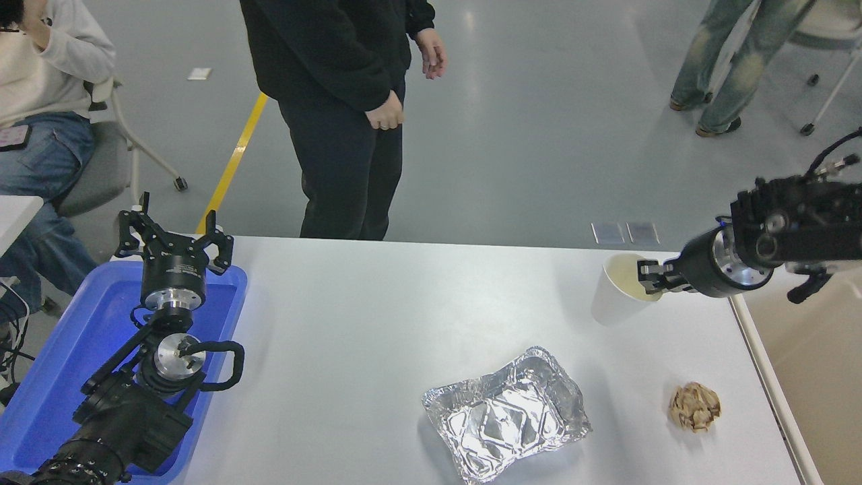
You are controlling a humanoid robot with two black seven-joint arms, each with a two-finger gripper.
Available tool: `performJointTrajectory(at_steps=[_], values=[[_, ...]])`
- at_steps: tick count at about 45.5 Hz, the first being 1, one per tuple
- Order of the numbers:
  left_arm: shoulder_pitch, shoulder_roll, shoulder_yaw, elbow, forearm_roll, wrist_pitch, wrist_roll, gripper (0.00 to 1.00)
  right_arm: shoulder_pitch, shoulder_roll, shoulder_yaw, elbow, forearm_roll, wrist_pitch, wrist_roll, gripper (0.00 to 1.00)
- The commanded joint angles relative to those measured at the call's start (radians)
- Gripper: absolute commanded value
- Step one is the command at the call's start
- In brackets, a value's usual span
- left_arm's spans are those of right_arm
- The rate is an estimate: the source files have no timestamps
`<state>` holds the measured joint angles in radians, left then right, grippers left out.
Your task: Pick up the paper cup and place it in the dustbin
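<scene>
The white paper cup [616,293] hangs tilted above the table's right side, its cream inside showing. My right gripper [648,277] is shut on the cup's rim, one finger inside and one outside, with the black arm reaching in from the right edge. The beige dustbin [805,377] lies along the table's right edge, partly cut off by the picture; the cup is left of it and apart from it. My left gripper [174,239] is parked open over the blue tray at the lower left.
A crinkled silver foil tray [506,412] lies front centre on the white table [377,316]. A crumpled brown paper ball [695,406] sits front right. A blue tray [60,364] is at left. A person in black stands at the far side; others are seated left and standing top right.
</scene>
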<state>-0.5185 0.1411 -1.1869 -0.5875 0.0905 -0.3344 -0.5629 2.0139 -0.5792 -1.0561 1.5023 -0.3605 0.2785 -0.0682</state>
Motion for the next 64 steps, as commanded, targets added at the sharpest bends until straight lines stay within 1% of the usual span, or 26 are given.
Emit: performJointTrajectory(at_steps=[1,7,13,15,20,24,29,32,37,44,50,56,58,59,64], values=[[0.0,0.0,0.0,0.0,0.0,0.0,0.0,0.99,0.226,-0.076,-0.025,0.045,0.009,0.151,-0.002,0.0],[0.0,0.0,0.0,0.0,0.0,0.0,0.0,0.99,0.31,-0.116,-0.047,0.044,0.008,0.223,-0.012,0.0],[0.0,0.0,0.001,0.0,0.0,0.0,0.0,0.99,0.339,-0.165,-0.074,0.029,-0.006,0.222,-0.016,0.0],[0.0,0.0,0.0,0.0,0.0,0.0,0.0,0.99,0.342,-0.204,-0.078,0.015,-0.005,0.214,-0.025,0.0],[0.0,0.0,0.001,0.0,0.0,0.0,0.0,0.99,0.345,-0.303,-0.071,-0.039,0.011,0.186,-0.074,0.0],[0.0,0.0,0.0,0.0,0.0,0.0,0.0,0.99,0.338,-0.378,-0.065,-0.091,0.012,0.111,-0.097,0.0],[0.0,-0.002,0.001,0.0,0.0,0.0,0.0,0.99,0.312,-0.47,-0.064,-0.145,0.023,-0.007,-0.102,0.0],[0.0,0.0,0.001,0.0,0.0,0.0,0.0,0.99,0.273,-0.524,-0.061,-0.174,0.061,-0.093,-0.102,0.0],[0.0,-0.002,0.0,0.0,0.0,0.0,0.0,0.99,0.166,-0.594,-0.003,-0.232,0.161,-0.263,-0.101,0.0],[0.0,0.0,0.001,0.0,0.0,0.0,0.0,0.99,-0.049,-0.619,0.162,-0.275,0.288,-0.476,-0.096,0.0],[0.0,0.0,0.0,0.0,0.0,0.0,0.0,0.99,-0.179,-0.62,0.225,-0.316,0.405,-0.588,-0.088,0.0],[0.0,0.0,0.0,0.0,0.0,0.0,0.0,0.99,-0.326,-0.568,0.28,-0.402,0.54,-0.636,-0.07,0.0],[0.0,-0.002,0.001,0.0,0.0,0.0,0.0,0.99,-0.398,-0.545,0.313,-0.448,0.577,-0.637,-0.064,0.0],[0.0,0.0,0.001,0.0,0.0,0.0,0.0,0.99,-0.493,-0.515,0.377,-0.511,0.607,-0.636,-0.059,0.0],[0.0,-0.002,0.001,0.0,0.0,0.0,0.0,0.99,-0.725,-0.449,0.571,-0.643,0.615,-0.625,-0.052,0.0]])
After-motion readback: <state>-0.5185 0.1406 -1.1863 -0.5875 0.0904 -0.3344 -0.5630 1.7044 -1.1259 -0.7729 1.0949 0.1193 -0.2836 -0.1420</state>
